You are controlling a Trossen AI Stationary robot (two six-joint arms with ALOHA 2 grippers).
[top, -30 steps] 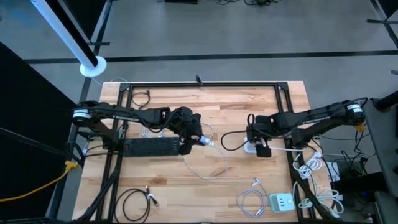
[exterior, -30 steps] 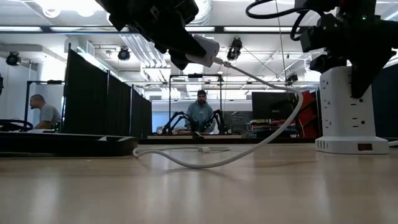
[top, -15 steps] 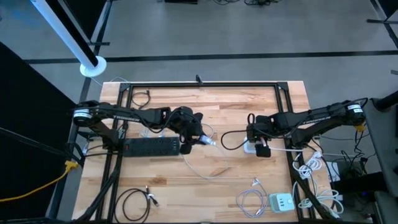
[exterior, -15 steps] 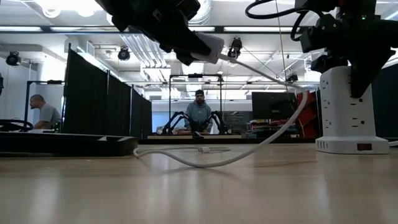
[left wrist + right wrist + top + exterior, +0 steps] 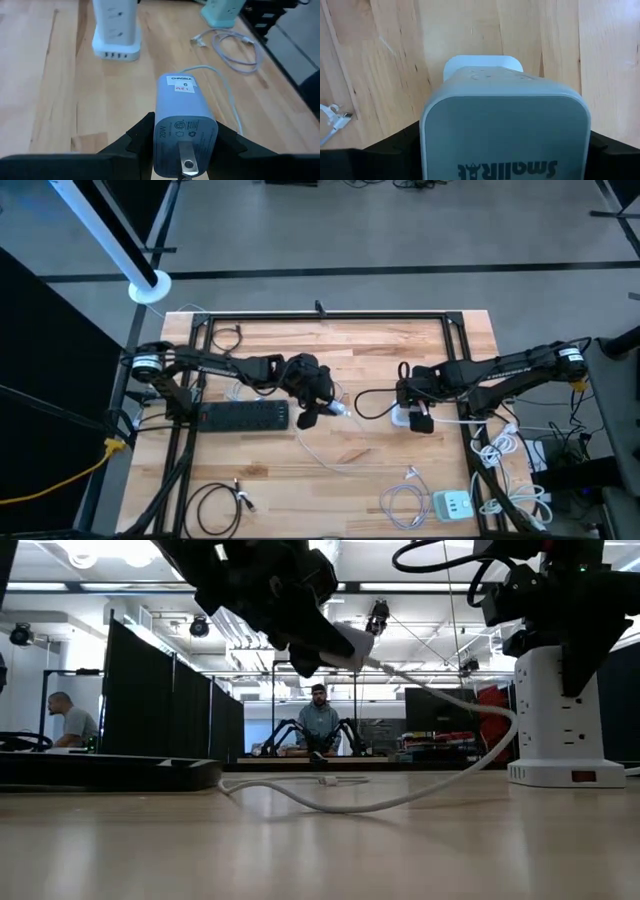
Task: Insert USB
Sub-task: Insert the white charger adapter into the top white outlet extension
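A pale blue USB charger (image 5: 184, 125), prongs toward the wrist camera, is held above the table by my left gripper (image 5: 318, 410), which is shut on it. Its white cable (image 5: 400, 802) leaves the far end, sags and loops along the tabletop. To the right stands a white tower power strip (image 5: 558, 720), upright on its base. My right gripper (image 5: 415, 416) is shut on the tower's upper part. The tower (image 5: 116, 30) lies ahead of the charger in the left wrist view. My left gripper pinches the charger's two narrow sides (image 5: 159, 137) between its fingers (image 5: 137, 137), at the prong end. The fingers lie roughly level, pointing toward the table's right. The charger (image 5: 345, 645) is lifted clear, its cable end toward the tower. My right gripper holds the tower's top part (image 5: 505, 125) between its two fingers (image 5: 395, 147), coming from above and pointing down. The tower stands upright with its base (image 5: 482, 62) on the table.
A black power strip (image 5: 245, 415) lies at the left. A mint power strip (image 5: 452, 505) and coiled white cables (image 5: 400, 500) are near the front right, a black cable coil (image 5: 215, 505) at the front left. People sit in the room beyond the table.
My left gripper has carried the charger toward the table's right, toward the tower, and somewhat lower at the end. The cable's hanging arc has shifted right with it. My right gripper and the tower have kept still.
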